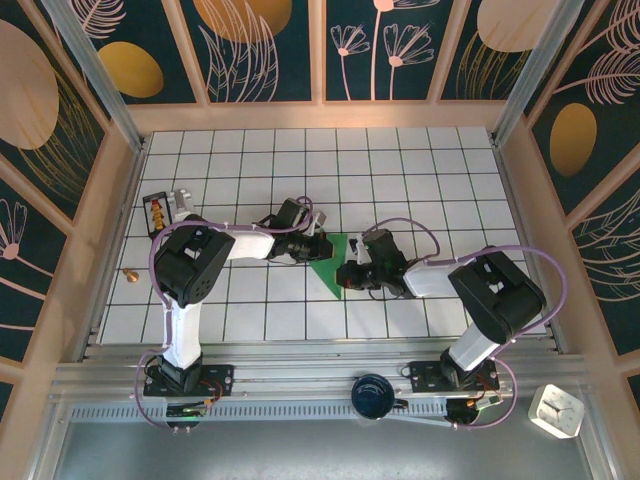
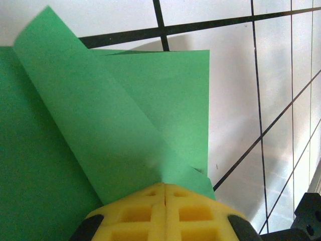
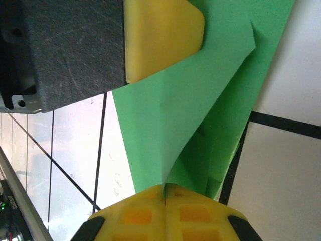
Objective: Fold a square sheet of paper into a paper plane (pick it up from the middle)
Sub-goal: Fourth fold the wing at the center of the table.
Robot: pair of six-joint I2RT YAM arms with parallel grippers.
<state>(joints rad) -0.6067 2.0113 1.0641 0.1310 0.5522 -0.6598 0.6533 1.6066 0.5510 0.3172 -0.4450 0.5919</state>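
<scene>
One green sheet (image 2: 150,100) pinched, left pincer (image 2: 164,190), right pincer (image 3: 164,191)

The paper sheet (image 2: 125,115) looks matt and smooth, the tabletop (image 2: 276,165) glossy.

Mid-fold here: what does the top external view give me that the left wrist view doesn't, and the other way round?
Top external: both arms meet at mid-table, with the left fingers and right fingers on opposite sides of the green paper, which reads as a small triangle. A button box sits at the table's left side. Left wrist: the yellow left fingers are shut on a lifted flap of the green paper, with folded layers beneath. Shared: the green paper and the white tiled table.
</scene>
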